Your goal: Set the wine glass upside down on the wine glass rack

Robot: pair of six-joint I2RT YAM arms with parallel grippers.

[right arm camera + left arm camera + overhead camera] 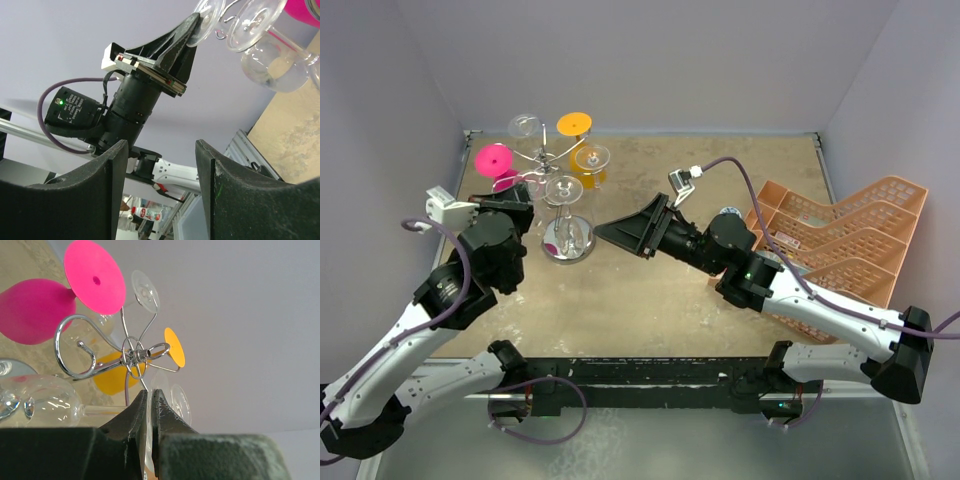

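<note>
Left gripper point(150, 396): fingers brought together to a sliver, with a thin clear edge showing between them. It has the wine glass point(45, 400) by the foot point(207, 17), or right at it; the exact bite is hidden behind the fingers. The glass is already bowl-down and foot-up, at the near side of the wine glass rack point(134, 356), with its stem running beside a chrome scroll arm. I cannot tell whether the wire bears it yet or the gripper carries all of it. Handling, as I judge it: light, stiff and brittle, with smooth walls that would slip under hard pads. A pinch at the foot rim leaves the bowl swinging on a long lever, so the stem just under the foot would be the steadier place to hold. Hard wire against thin glass calls for slow moves with no twist. The rack is crowded: a pink glass point(95, 275), an orange glass point(175, 347) and a clear one point(145, 290) hang close round the hub, so a sideways nudge could make them clink. The way out looks to be straight back along the fingers. The left wall point(380, 120) is near that arm's elbow. Right gripper point(161, 150): jaws wide and empty, hovering over bare table point(650, 300) between rack and peach crate point(840, 235), aimed at the rack. Most of the open room is on the near side.
</note>
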